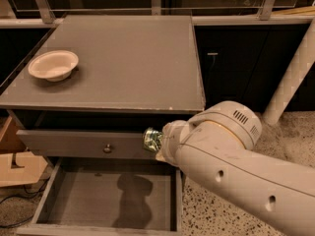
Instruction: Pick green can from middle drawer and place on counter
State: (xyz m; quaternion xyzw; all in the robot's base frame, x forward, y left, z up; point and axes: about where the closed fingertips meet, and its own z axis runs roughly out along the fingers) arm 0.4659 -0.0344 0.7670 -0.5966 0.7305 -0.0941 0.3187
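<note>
"Well, where is the green can (152, 139)?"

"Just below the front edge of the counter (128, 58), under its right half. It hangs in the air, tilted, in front of the closed drawer front (74, 144) directly beneath the counter, to the right of the small round knob (107, 148)."

"And the gripper (160, 144)?"

"Also just below the counter's front edge, at the end of the pale arm (236, 166) that reaches in from the lower right. It is clenched on the green can. The thick wrist hides most of it, but the can sits at its tip and touches no surface."

"Is the can in the middle drawer (78, 195)?"

"No. The middle drawer is pulled out, lower than the counter and further forward. Its grey floor carries only the arm's shadow. The can is above the drawer's back right part, clear of the floor and walls."

"Anything on the counter?"

"A cream bowl (53, 65) stands upright near its left edge, well apart from the can. Nothing else of the counter's top is covered."

"Around it?"

"A white pole (290, 77) leans to the right of the counter, over speckled flooring (206, 215). A wooden piece (17, 168) lies below the counter's left side."
</note>
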